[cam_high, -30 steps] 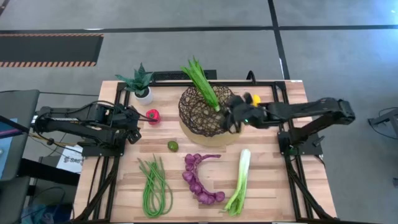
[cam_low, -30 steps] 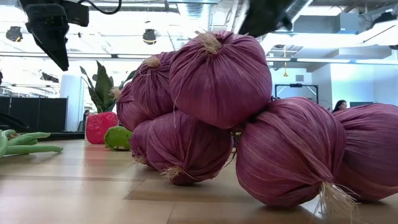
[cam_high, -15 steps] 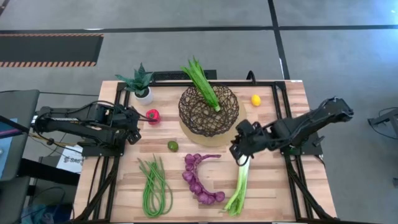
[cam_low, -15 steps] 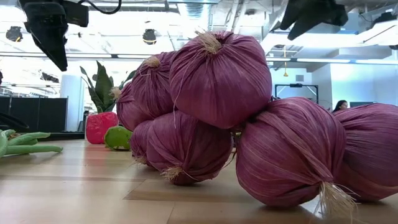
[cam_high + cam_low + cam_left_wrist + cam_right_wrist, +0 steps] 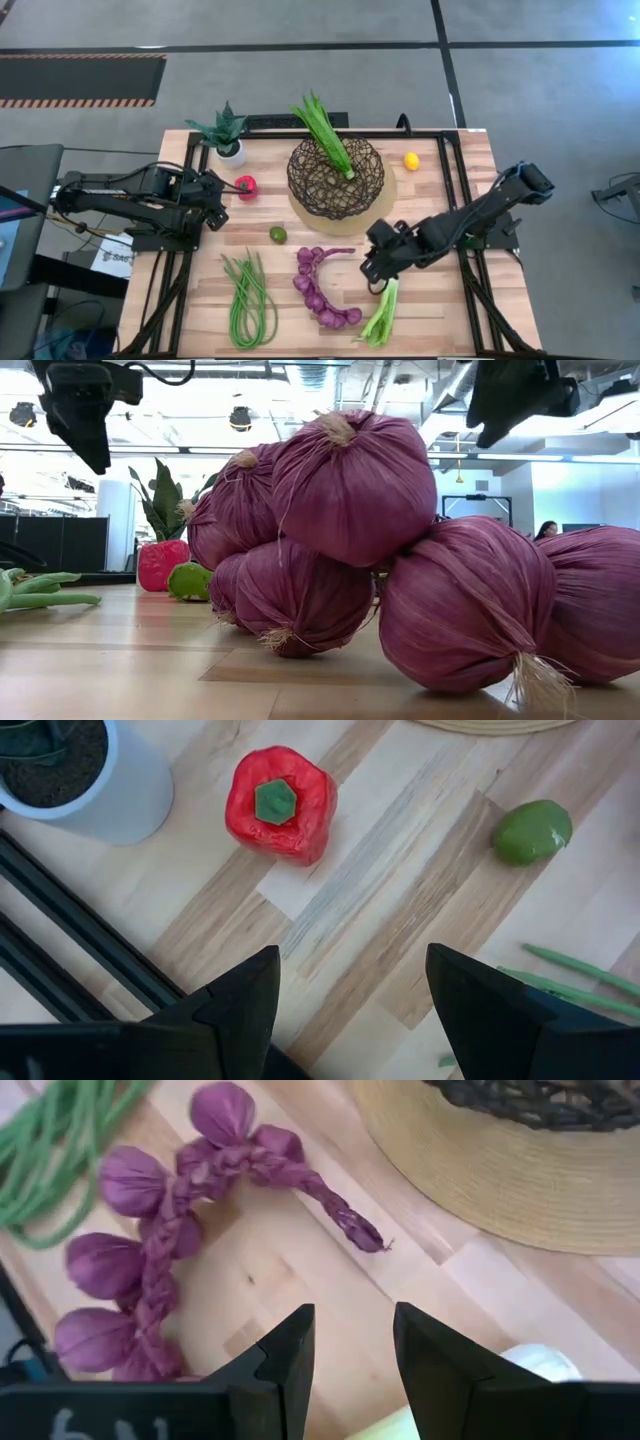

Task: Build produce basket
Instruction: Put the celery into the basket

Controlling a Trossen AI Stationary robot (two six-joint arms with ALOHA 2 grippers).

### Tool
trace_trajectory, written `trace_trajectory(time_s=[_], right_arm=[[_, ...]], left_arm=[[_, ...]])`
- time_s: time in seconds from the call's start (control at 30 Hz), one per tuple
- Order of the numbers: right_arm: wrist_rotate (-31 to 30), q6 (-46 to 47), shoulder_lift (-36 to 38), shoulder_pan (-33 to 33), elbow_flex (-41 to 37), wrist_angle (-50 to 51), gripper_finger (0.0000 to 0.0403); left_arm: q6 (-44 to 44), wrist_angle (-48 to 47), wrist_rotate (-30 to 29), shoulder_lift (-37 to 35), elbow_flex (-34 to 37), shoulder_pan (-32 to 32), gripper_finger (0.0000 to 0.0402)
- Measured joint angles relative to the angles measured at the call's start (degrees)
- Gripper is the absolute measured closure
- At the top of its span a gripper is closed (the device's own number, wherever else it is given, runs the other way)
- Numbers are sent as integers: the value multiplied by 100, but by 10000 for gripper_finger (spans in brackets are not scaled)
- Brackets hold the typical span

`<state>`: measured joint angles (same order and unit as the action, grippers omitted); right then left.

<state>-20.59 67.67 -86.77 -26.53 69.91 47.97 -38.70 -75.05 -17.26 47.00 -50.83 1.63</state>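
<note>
Leek (image 5: 381,312) lies near the table edge under the right tool (image 5: 372,268) (released, fingers apart).

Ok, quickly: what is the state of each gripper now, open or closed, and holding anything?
Left gripper: open, holding nothing, near the red pepper.
Right gripper: open, holding nothing, over the leek.

overhead view, low view — onions (image 5: 350,550) perhaps lens-close

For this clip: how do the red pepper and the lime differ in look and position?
The red pepper is red, blocky, green-stemmed, and lies beside the white plant pot. The lime is green, smooth, smaller, and lies nearer the green beans. Both rest on the table, outside the basket.
</note>
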Motion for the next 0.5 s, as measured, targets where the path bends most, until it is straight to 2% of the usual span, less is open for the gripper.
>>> trace_trajectory(time_s=[0.23,0.5], right_arm=[[310,-98,-297,36,-1,-489,247],[487,-893,-571,160,10,-1548,248]], left_arm=[[48,-3,0,0,0,1,163],[51,-9,0,-4,0,2,163]])
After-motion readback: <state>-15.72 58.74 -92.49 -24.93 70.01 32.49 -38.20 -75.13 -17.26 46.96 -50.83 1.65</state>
